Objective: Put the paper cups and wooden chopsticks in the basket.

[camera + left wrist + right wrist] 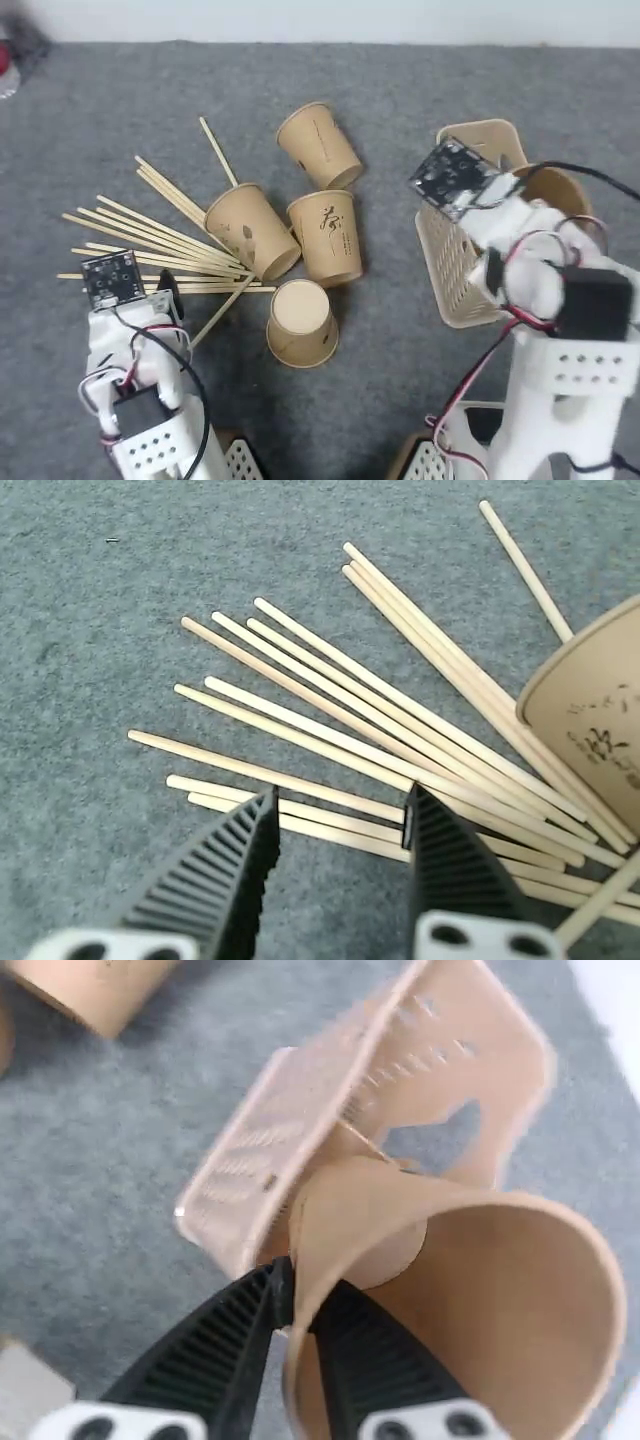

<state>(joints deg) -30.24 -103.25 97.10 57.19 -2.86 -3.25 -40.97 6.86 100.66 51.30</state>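
**While the right arm holds a cup at the basket, four cups and the sticks lie on the carpet**

Where the two arms stand side by side, the right gripper (pixel 291 1282) has its fingers pinched narrow on the wall of a paper cup (pixel 470 1290), one finger inside the cup and one outside. This held cup hangs with its open mouth toward the wrist camera, close against the basket (pixel 300 1150). I cannot tell whether cup and basket touch. From above, the cup peeks out on the side of the basket away from the other cups.

The left gripper (pixel 340 805) has its fingers partly open and holds nothing. It hovers over the near ends of the chopsticks (pixel 400 730), which fan out across the grey carpet (pixel 400 80).

Four more cups lie on the carpet between the sticks and the basket. One cup (pixel 318 145) lies on its side farthest from the arms. Two (pixel 250 230) (pixel 328 238) lie side by side and touching, the first resting on the tips of the sticks. The fourth (pixel 302 322), nearest the arms, turns a round end up to the camera.
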